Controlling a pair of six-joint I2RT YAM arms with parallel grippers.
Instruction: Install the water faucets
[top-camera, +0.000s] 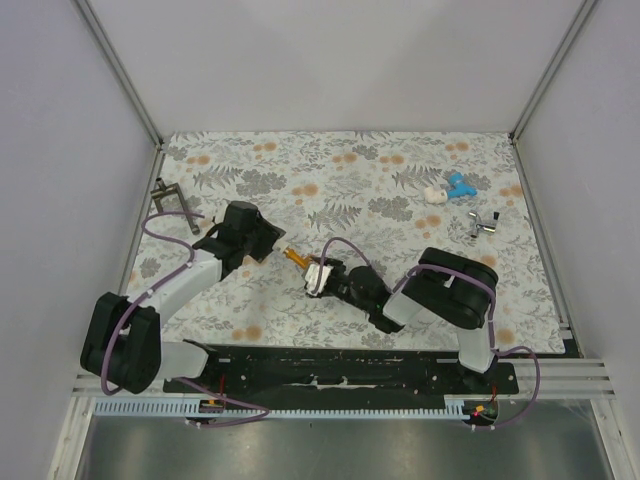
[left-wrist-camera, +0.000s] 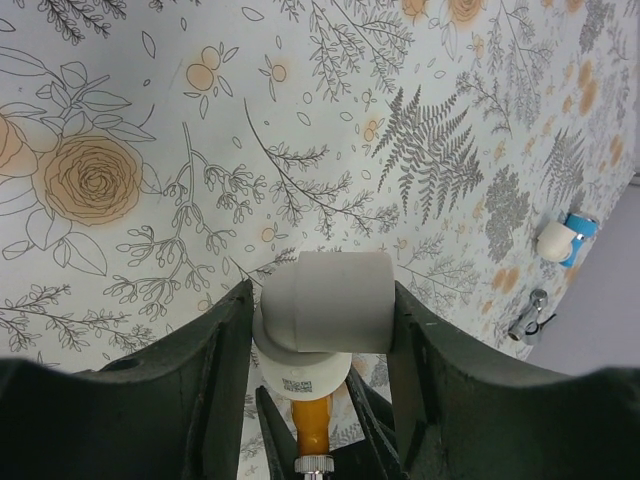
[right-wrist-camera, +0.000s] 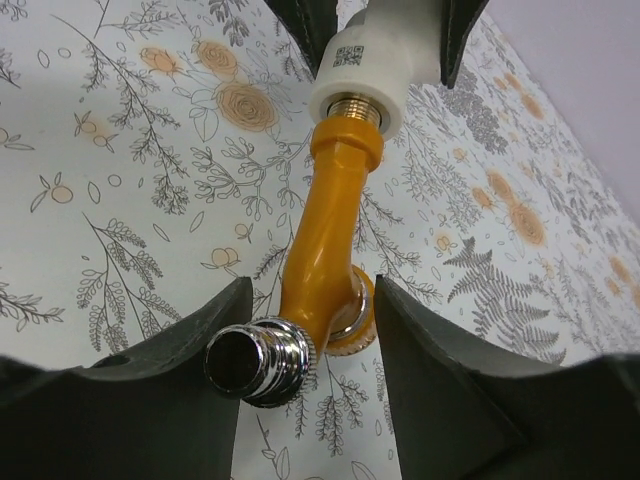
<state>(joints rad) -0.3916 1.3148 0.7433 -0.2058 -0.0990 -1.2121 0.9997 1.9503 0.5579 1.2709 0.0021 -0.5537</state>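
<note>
An orange faucet (right-wrist-camera: 328, 222) with a chrome spout end (right-wrist-camera: 262, 362) and a side knob (right-wrist-camera: 356, 318) is joined at its brass thread to a white elbow fitting (right-wrist-camera: 366, 78). My left gripper (left-wrist-camera: 322, 300) is shut on that fitting (left-wrist-camera: 328, 305), and the orange faucet (left-wrist-camera: 312, 420) hangs below it. My right gripper (right-wrist-camera: 310, 300) is closing around the faucet's spout and knob. Its left finger touches the chrome end, and its right finger sits right by the knob. In the top view the two grippers, left (top-camera: 266, 240) and right (top-camera: 318, 273), meet over the faucet (top-camera: 296, 258) at mid table.
A blue faucet with a white fitting (top-camera: 452, 187) and a chrome tap (top-camera: 483, 224) lie at the back right; both also show in the left wrist view, the blue one (left-wrist-camera: 565, 240) and the chrome one (left-wrist-camera: 528, 315). Dark metal lever handles (top-camera: 170, 203) lie at the left edge. White walls enclose the table.
</note>
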